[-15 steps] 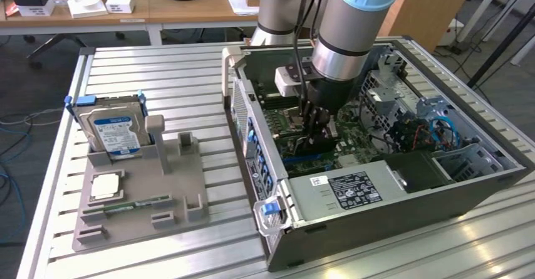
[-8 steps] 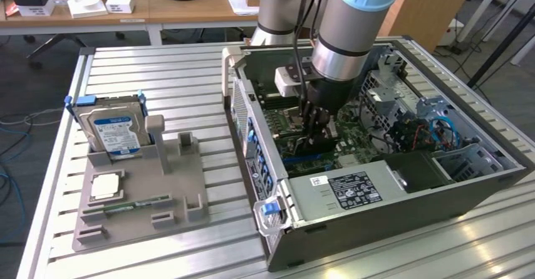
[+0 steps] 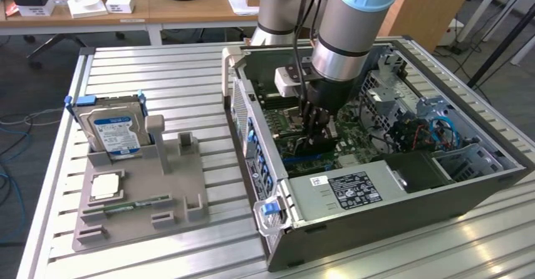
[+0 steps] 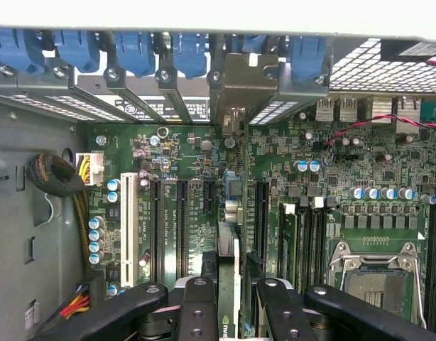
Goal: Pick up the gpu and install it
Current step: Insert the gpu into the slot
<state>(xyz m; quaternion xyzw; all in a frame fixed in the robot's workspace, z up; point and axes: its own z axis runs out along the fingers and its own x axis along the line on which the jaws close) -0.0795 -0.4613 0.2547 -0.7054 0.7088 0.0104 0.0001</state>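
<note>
I see my gripper (image 4: pixel 229 291) pinching the gpu (image 4: pixel 228 238) edge-on above the motherboard (image 4: pixel 346 163), black slots (image 4: pixel 181 227) flanking it, blue latches (image 4: pixel 136 53) beyond.

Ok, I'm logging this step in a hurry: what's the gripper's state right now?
Gripper: jaws closed on the gpu, held edge-on inside the PC case.

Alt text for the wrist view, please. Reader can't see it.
The gripper holds the gpu edge-on between its fingers above the green motherboard inside the computer case, with the card's silvery bracket at the row of blue slot clips. A CPU socket sits to one side of the card.
</note>
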